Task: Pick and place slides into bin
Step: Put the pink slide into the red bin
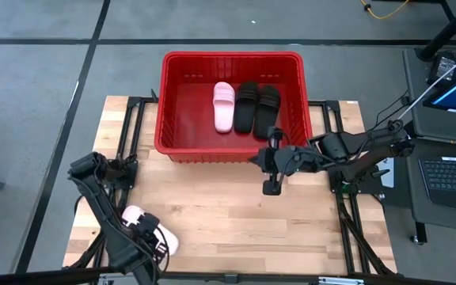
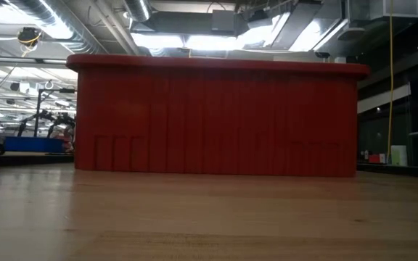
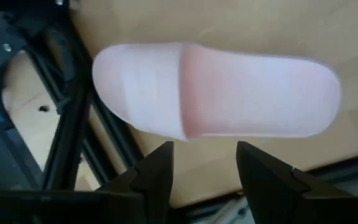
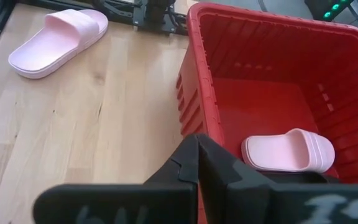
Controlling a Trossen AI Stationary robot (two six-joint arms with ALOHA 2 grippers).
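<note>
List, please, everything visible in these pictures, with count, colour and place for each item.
pink slide in the bin: one, pale pink, leftmost of the three in the bin, lying flat.
black slides: two, black, side by side in the bin, right of the pink one.
pink slide on the table: one, pale pink, near the table's front left corner, under the left arm.
bin: one, red, at the table's back middle.
table: one, pale wood, on a dark frame.
laptop: one, dark, right of the table.
left gripper: one, dark, over the slide on the table, fingers open, not gripping it.
right gripper: one, dark, over the table just in front of the bin, fingers shut, empty.
</note>
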